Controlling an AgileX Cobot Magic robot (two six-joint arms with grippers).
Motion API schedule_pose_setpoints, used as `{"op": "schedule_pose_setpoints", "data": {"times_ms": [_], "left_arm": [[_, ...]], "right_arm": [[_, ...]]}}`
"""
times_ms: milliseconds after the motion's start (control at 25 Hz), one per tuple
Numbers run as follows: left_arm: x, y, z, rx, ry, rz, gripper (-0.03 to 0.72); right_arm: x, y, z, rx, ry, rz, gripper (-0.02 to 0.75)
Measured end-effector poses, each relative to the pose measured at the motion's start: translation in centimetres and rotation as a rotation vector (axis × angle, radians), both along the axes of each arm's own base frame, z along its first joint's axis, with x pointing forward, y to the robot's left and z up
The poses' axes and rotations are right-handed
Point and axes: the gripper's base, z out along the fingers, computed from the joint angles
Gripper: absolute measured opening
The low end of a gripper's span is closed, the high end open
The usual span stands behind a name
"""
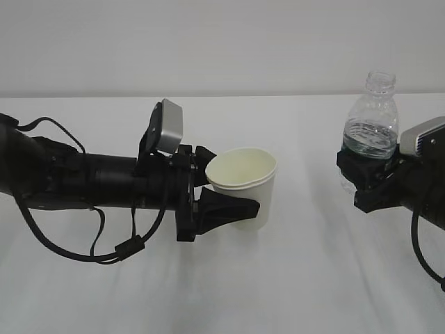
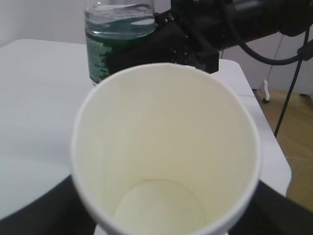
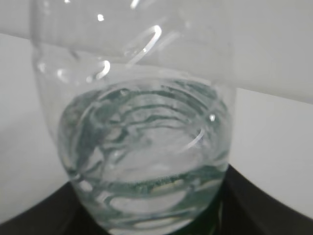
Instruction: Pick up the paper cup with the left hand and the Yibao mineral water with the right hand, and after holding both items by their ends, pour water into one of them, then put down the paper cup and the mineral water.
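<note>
Behind white table, pale wall

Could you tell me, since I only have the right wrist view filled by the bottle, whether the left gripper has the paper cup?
Observer: Yes, the left hand grips the paper cup, tilted toward the camera.
Operator: Is there any water in the cup?
Observer: No, the left wrist view shows the cup's bottom dry.
Operator: Is my bottle upright?
Observer: Yes, the Yibao mineral water stands upright in the right hand, uncapped and apart from the cup.
</note>
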Motion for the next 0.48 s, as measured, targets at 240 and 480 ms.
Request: {"op": "schedule_pose_setpoints", "data": {"times_ms": [240, 480], "left_arm": [[0.03, -0.10, -0.05, 0.006, 0.002, -0.001, 0.503], [0.15, -0.37, 0.19, 0.006, -0.005, -0.013, 0.502]], "right_arm": [[0.00, 0.00, 0.00, -0.013, -0.006, 0.003, 0.432], [-0.14, 0.00, -0.09, -0.017, -0.002, 0.004, 0.432]]}}
